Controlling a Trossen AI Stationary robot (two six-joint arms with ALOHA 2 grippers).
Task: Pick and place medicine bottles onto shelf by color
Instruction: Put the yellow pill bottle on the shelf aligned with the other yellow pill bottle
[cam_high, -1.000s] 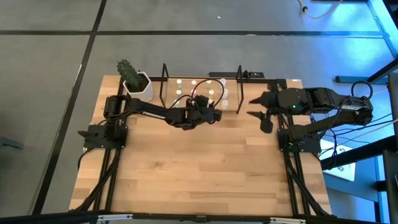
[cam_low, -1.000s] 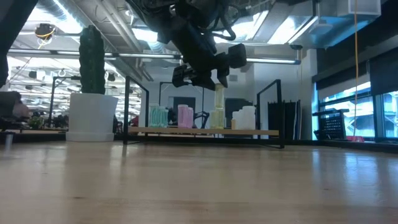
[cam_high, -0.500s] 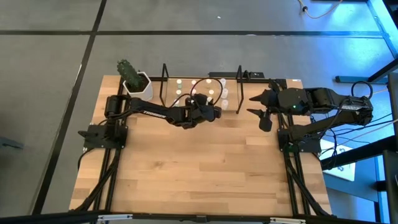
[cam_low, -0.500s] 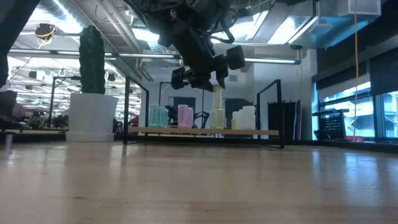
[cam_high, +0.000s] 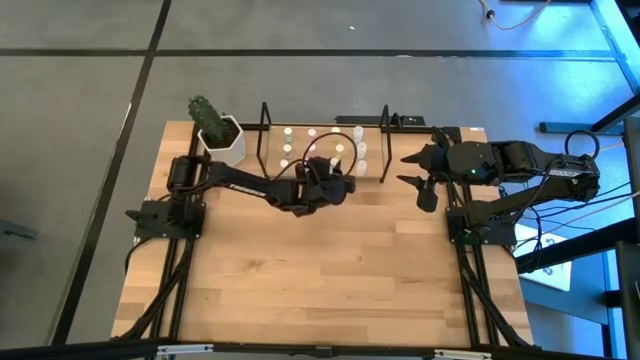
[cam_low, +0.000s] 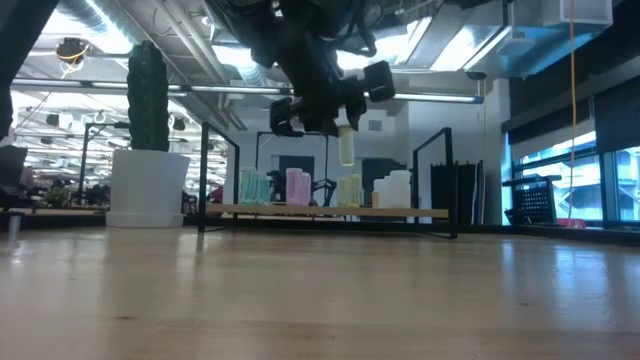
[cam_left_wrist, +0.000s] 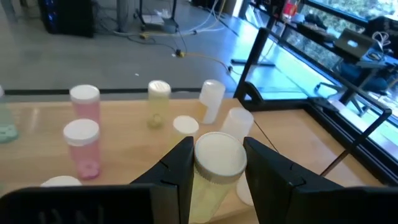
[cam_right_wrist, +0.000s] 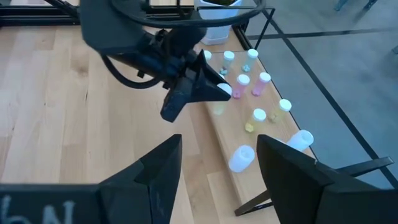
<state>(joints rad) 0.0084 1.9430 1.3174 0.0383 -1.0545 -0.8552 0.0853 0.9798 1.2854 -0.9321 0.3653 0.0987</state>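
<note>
My left gripper (cam_high: 336, 181) hovers at the shelf's (cam_high: 325, 140) near edge, shut on a pale yellow medicine bottle (cam_low: 346, 146) with a whitish cap (cam_left_wrist: 219, 155). On the shelf's wooden floor (cam_low: 330, 211) stand green (cam_low: 254, 186), pink (cam_low: 298, 186), yellow (cam_low: 349, 190) and white (cam_low: 395, 188) bottles on their bases. My right gripper (cam_high: 415, 170) hangs open, raised above the table's right side, beyond the shelf's right end loop. My left gripper pinches the yellow bottle's upper part, just under the cap (cam_left_wrist: 214, 177), between its two fingers (cam_left_wrist: 177, 168). The fingers come nearly level from the table's left and near side. The bottle hangs roughly upright below them, lifted clear of the shelf floor and of the standing bottles.
A white hexagonal pot with a cactus (cam_high: 222, 135) stands left of the shelf at the far left corner. Upright black wire loops (cam_low: 432, 180) close the shelf's ends. The wide wooden tabletop (cam_high: 320, 270) stretches in front of the shelf.
My left gripper has turned at the wrist and drifted slightly toward the table's left, keeping its hold. In the low view the yellow bottle now sits higher, with its lower end clear above the bottles standing on the shelf.
</note>
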